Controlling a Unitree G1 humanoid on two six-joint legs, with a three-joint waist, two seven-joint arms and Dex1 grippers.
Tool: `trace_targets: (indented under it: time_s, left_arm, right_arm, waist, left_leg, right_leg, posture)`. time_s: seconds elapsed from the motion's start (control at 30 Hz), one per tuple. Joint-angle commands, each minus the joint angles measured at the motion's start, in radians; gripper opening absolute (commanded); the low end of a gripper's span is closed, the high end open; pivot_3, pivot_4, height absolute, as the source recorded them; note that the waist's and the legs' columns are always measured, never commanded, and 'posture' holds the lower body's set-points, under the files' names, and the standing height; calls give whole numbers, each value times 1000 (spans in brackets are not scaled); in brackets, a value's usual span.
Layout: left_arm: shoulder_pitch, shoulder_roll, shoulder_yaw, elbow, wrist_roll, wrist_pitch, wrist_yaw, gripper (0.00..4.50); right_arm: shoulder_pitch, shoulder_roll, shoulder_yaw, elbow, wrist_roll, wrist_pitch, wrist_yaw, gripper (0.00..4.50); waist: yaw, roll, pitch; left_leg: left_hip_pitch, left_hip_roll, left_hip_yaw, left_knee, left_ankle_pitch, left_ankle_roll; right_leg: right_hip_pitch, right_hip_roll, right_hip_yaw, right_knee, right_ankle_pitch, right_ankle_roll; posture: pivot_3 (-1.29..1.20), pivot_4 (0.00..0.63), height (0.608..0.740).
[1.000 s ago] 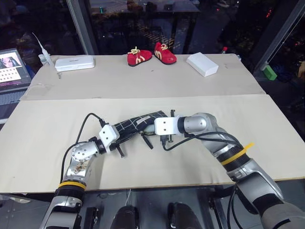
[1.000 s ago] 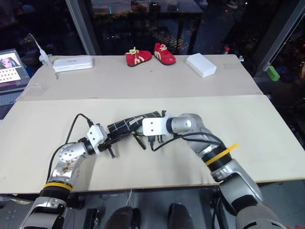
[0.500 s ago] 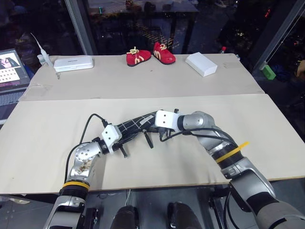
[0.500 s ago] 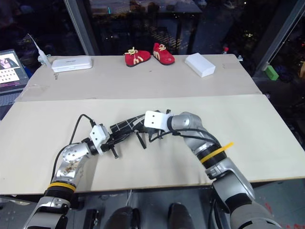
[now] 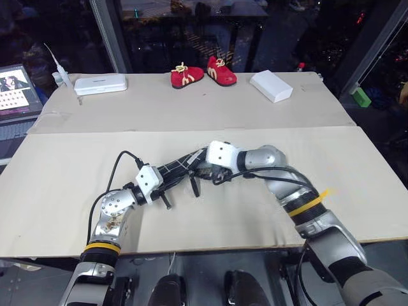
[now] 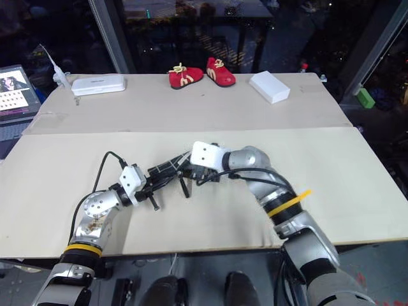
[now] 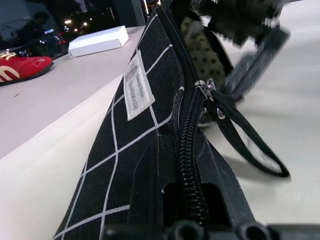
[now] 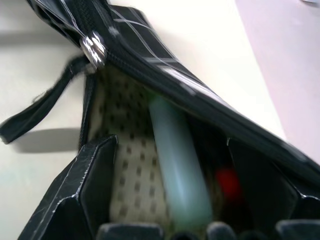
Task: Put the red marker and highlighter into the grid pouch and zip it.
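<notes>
The grid pouch [image 5: 182, 167] hangs slanted just above the table, and my left gripper [image 5: 162, 185] is shut on its near end. The left wrist view shows its white label [image 7: 137, 86], the zip slider [image 7: 207, 88] and the black cord loop [image 7: 252, 147]. My right gripper [image 5: 202, 171] is at the pouch's open mouth, its fingers [image 8: 97, 185] spread wide and open. Inside the pouch, between those fingers and touching neither, lies the light-green highlighter [image 8: 177, 165]. Beside it shows the red end of the red marker [image 8: 229, 182].
At the table's far side stand a pair of red shoes [image 5: 203, 72], a white box [image 5: 271, 85] and a white case [image 5: 100, 83]. A laptop [image 5: 16, 89] sits at the far left, and a green block [image 5: 360, 97] lies off the table's right.
My right gripper has rolled and lifted slightly at the pouch's mouth, and its fingers have spread open. The left gripper and the pouch end it holds have stayed put.
</notes>
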Motion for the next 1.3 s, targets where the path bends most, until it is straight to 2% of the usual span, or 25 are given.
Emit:
trace_targets:
  time_s: [0.03,0.17,0.27,0.37,0.43,0.57,0.63,0.9,1.27,1.3]
  left_arm:
    - [-5,10,12,-26,-15,-22,0,0]
    - [-10,13,17,-21,-20,-17,3,0]
    - [-13,13,30,-21,-30,-3,15,0]
    - [-10,13,37,-27,-37,4,17,0]
    - [-8,13,42,-32,-42,9,19,0]
    - [-2,9,40,-43,-39,15,26,0]
    - [-2,5,36,-48,-36,19,29,0]
    - [-31,-1,29,-34,-31,31,19,0]
    - [-26,-5,22,-56,-30,41,18,0]
    - [-25,-4,22,-58,-30,42,18,0]
  right_arm:
    - [43,-90,-147,-138,183,94,122,3998]
    - [184,-236,-234,-319,406,261,319,3998]
    - [294,-296,-260,-368,434,349,286,3998]
    - [351,-298,-252,-415,450,422,236,3998]
    - [380,-262,-234,-442,461,520,167,3998]
    - [350,-56,-198,-384,410,612,-73,3998]
    - [319,22,-179,-351,393,633,-149,3998]
    - [199,201,-95,-306,426,673,-206,3998]
    - [108,285,-64,-163,393,607,-262,3998]
    - [106,283,-66,-160,394,602,-260,3485]
  waist:
    - [0,0,0]
    - [7,0,0]
    - [6,0,0]
    - [-2,0,0]
    - [-4,0,0]
    - [-6,-1,0]
    - [-2,0,0]
    - [3,0,0]
    - [-2,0,0]
    - [-3,0,0]
  left_leg:
    - [0,0,0,0,0,0]
    - [0,1,-2,-1,-1,1]
    - [0,0,-4,-1,-1,1]
    - [2,0,-4,-1,-1,1]
    - [3,1,-4,-1,-1,1]
    - [3,1,-4,-1,-1,1]
    - [3,1,-4,-1,-1,1]
    - [-1,0,-4,0,-1,1]
    - [-1,0,-3,0,-1,1]
    - [-1,0,-3,0,-1,1]
  right_leg:
    - [0,0,0,0,0,0]
    - [1,0,-2,-1,0,0]
    - [1,0,-1,-2,0,0]
    - [2,0,1,-2,0,0]
    - [2,0,2,-1,0,0]
    - [2,1,2,0,0,0]
    - [1,1,3,1,0,0]
    - [0,0,0,-1,0,0]
    - [0,0,0,0,0,0]
    - [0,0,0,0,0,0]
  posture:
    - [0,150,740]
    - [0,150,740]
    - [0,150,740]
    - [0,150,740]
    - [0,150,740]
    - [0,150,740]
    - [0,150,740]
    - [0,150,740]
    - [0,150,740]
    - [0,150,740]
